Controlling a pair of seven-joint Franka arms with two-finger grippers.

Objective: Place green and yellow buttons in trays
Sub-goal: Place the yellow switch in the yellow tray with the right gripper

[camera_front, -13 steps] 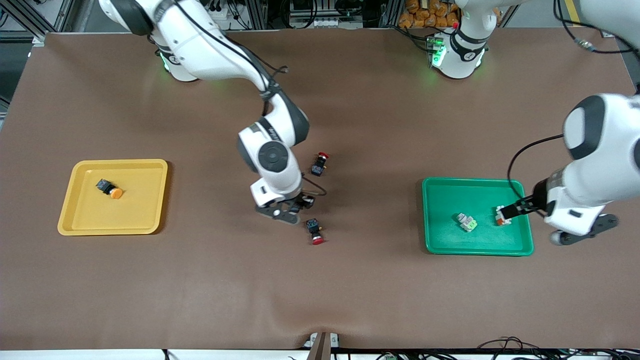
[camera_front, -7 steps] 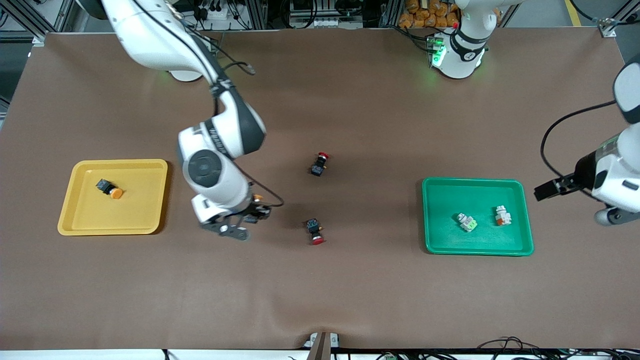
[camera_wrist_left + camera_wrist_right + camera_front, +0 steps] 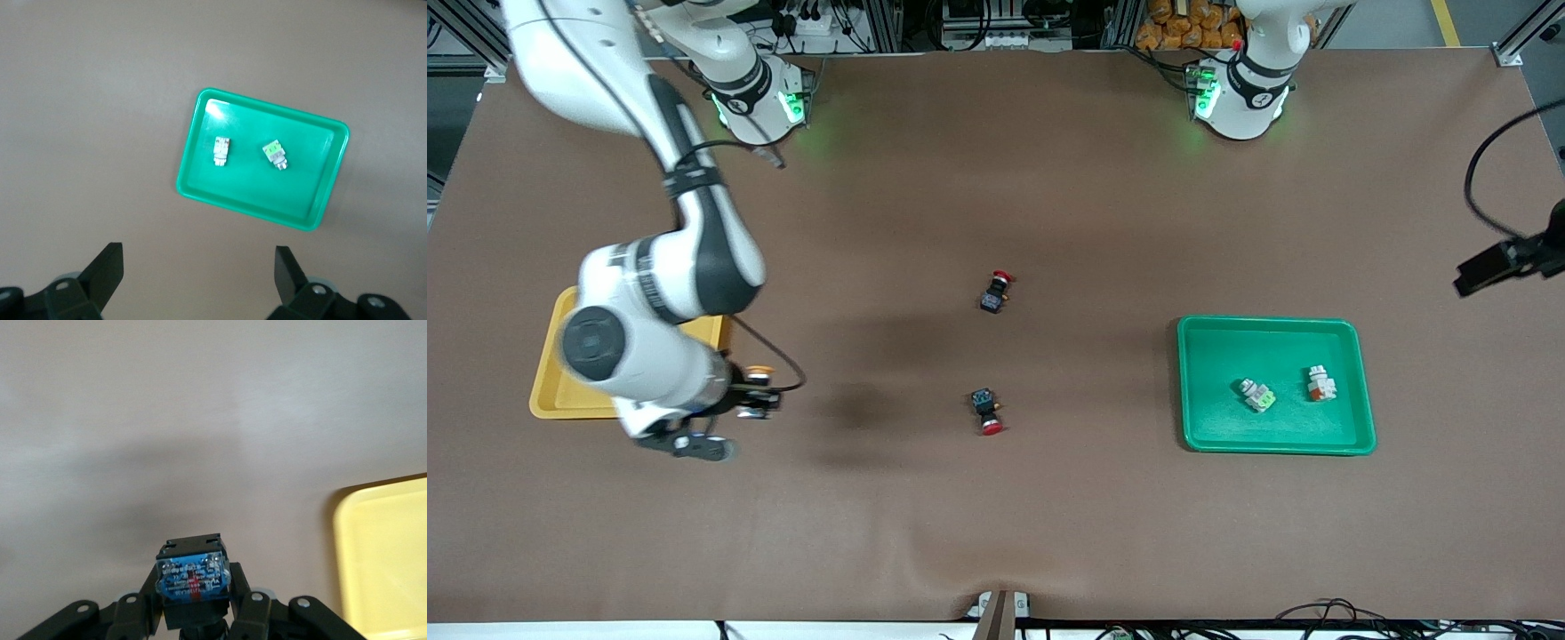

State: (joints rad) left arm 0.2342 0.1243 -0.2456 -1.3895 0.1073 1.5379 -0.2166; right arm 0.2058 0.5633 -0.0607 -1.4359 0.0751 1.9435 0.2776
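Brown tabletop (image 3: 1049,498) (cluttered bkgd).

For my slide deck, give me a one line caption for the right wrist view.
Right gripper holds a yellow button, blue underside up, over bare table beside the yellow tray.

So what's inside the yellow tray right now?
Only part of the yellow tray shows; the right arm covers most of its floor, so its contents cannot be seen. The right gripper, beside the tray over bare table, is shut on a yellow button.
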